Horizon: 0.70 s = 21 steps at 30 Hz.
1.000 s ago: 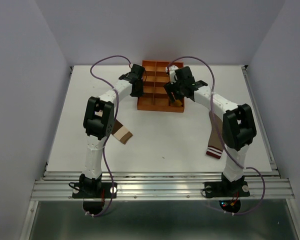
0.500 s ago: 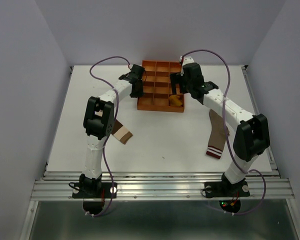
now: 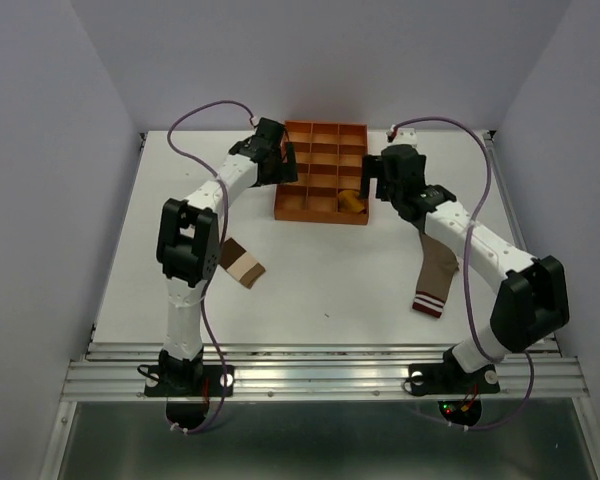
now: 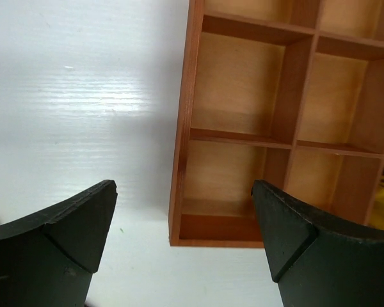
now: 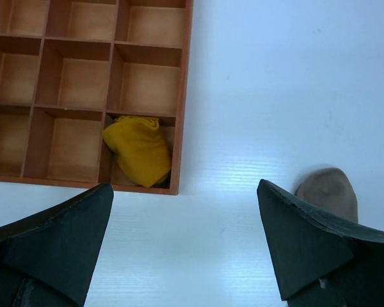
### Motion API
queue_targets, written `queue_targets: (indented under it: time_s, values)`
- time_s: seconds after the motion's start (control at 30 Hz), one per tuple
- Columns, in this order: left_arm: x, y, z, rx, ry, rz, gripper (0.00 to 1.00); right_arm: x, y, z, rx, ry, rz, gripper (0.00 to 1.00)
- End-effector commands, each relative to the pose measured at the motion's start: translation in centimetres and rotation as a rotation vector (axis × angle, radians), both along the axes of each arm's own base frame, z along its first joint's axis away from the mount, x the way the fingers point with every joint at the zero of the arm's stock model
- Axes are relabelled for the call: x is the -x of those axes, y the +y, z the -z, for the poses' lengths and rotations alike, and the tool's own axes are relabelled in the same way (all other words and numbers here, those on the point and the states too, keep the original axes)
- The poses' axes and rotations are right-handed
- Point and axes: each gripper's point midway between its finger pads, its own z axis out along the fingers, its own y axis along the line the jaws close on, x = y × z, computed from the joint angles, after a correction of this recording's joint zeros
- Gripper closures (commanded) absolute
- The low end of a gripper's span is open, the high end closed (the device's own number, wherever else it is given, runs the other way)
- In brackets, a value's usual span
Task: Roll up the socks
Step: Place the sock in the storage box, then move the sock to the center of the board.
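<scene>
We log the rolled mustard-yellow fabric sock [image 5: 139, 149] stowed in the lower-right compartment of the orange gridded tray [image 5: 182, 96] (one done, we judge). The left gripper [image 4: 184, 192] and right gripper [image 5: 185, 185] gape wide, both empty. The flat taupe-brown sock [image 3: 435, 270], lower right, and the cream banded sock [image 3: 242, 265], lower left, lie unrolled.

Right gripper [image 5: 185, 206] fingers spread wide at the lower corners, bunched mustard-yellow sock [image 5: 139, 149] in the near-right compartment of orange gridded tray [image 5: 184, 96], taupe sock [image 5: 328, 190] toe on white table [image 5: 275, 83] at right
</scene>
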Motion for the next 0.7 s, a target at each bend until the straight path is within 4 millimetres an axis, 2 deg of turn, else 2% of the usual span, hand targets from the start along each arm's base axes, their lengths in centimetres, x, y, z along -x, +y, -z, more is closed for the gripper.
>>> queue_targets:
  time_s: [0.0, 0.03, 0.07, 0.13, 0.27, 0.3, 0.33, 0.37, 0.43, 0.47, 0.57, 0.63, 0.67]
  values:
    - [0.5, 0.6, -9.0, 0.044, -0.166, -0.027, 0.01, 1.0, -2.4, -5.3, -0.087, -0.167, 0.136, 0.0]
    - [1.1, 0.9, -10.6, 0.06, -0.198, -0.039, 0.01, 1.9, -3.1, -5.6, -0.094, -0.177, 0.152, 0.0]
    - [1.6, 1.1, -11.3, 0.063, -0.208, -0.045, 0.01, 2.2, -3.5, -6.5, -0.108, -0.201, 0.172, 0.0]
    - [2.9, 1.7, -12.8, 0.083, -0.242, -0.06, 0.01, 3.5, -5.1, -5.7, -0.109, -0.206, 0.248, 0.0]
    - [5.2, 3.1, -13.9, 0.099, -0.262, -0.111, 0.01, 6.3, -7.4, -4.5, -0.124, -0.207, 0.342, 0.0]
    - [5.8, 3.6, -14.8, 0.108, -0.282, -0.125, 0.01, 7.4, -8.3, -4.0, -0.13, -0.199, 0.386, 0.0]
    - [6.5, 3.9, -13.6, 0.103, -0.263, -0.131, 0.01, 7.9, -8.8, -3.8, -0.13, -0.198, 0.407, 0.0]
    - [7.0, 3.9, -13.5, 0.12, -0.259, -0.142, 0.01, 8.5, -9.0, -3.8, -0.151, -0.199, 0.42, 0.0]
    - [8.2, 4.2, -13.9, 0.14, -0.27, -0.149, 0.01, 9.6, -9.5, -2.2, -0.136, -0.152, 0.43, 0.0]
    - [9.1, 4.5, -12.6, 0.135, -0.245, -0.153, 0.01, 10.0, -9.6, -1.7, -0.131, -0.137, 0.432, 0.0]
    - [10.6, 5.0, -11.9, 0.152, -0.238, -0.169, 0.01, 10.7, -10.2, 1.2, -0.109, -0.057, 0.429, 0.0]
    - [11.6, 5.1, -11.5, 0.168, -0.23, -0.169, 0.01, 11.2, -11.5, 3.7, -0.138, 0.016, 0.471, 0.0]
    - [11.9, 5.2, -11.3, 0.173, -0.229, -0.17, 0.01, 11.3, -11.4, 4.5, -0.182, 0.05, 0.459, 0.0]
